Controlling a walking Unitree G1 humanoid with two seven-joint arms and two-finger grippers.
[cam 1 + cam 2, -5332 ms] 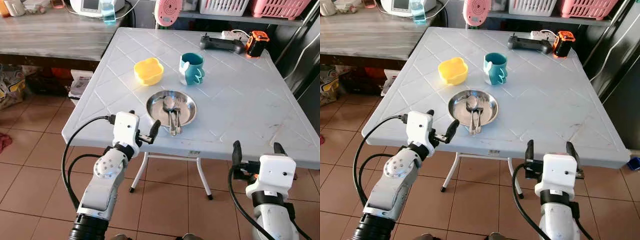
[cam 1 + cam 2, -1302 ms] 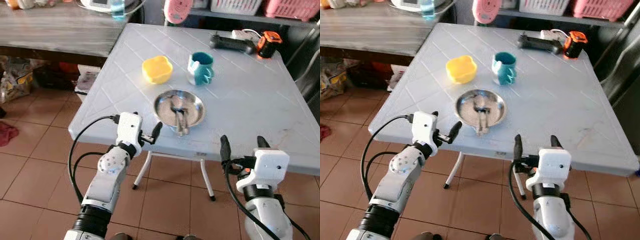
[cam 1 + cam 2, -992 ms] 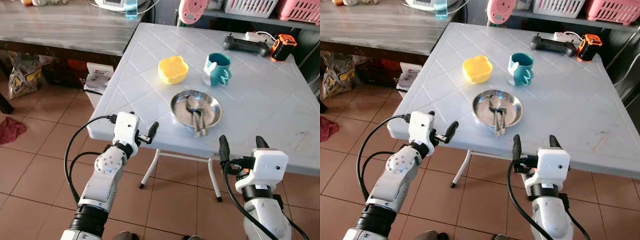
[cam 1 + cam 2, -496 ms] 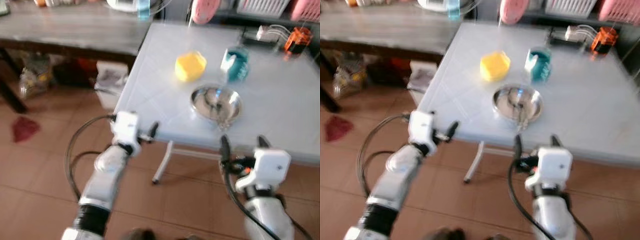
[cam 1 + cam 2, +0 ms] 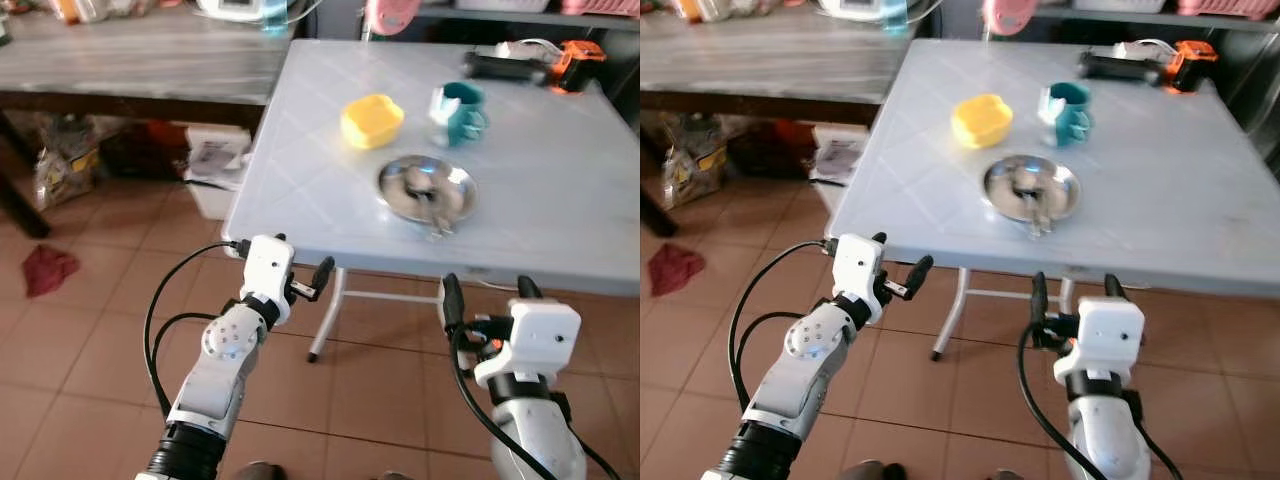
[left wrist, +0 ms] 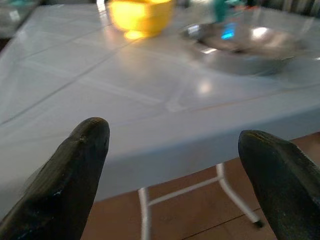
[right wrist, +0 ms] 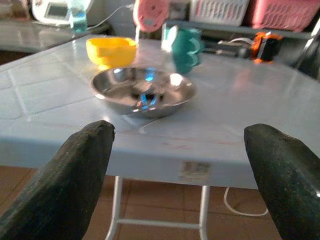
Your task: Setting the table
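A steel plate (image 5: 425,190) holding a spoon and a fork lies near the front edge of the pale blue table (image 5: 560,200). Behind it stand a yellow bowl (image 5: 372,120) and a teal mug (image 5: 462,110). My left gripper (image 5: 305,262) hangs open over the tiled floor, short of the table's front left corner. My right gripper (image 5: 488,295) is open too, higher than the table top and in front of the table edge. The right wrist view looks level across the table at the plate (image 7: 142,90), the bowl (image 7: 111,50) and the mug (image 7: 185,47). Both grippers hold nothing.
A long wooden counter (image 5: 130,55) adjoins the table on the left, with bags (image 5: 60,165) beneath it. A black controller (image 5: 500,67) and an orange device (image 5: 577,60) lie at the table's far edge. A red cloth (image 5: 45,270) lies on the floor.
The whole view has shifted back and left, so the table stands farther from both grippers, which are now over the floor. The dishes have not moved. Both grippers stay open.
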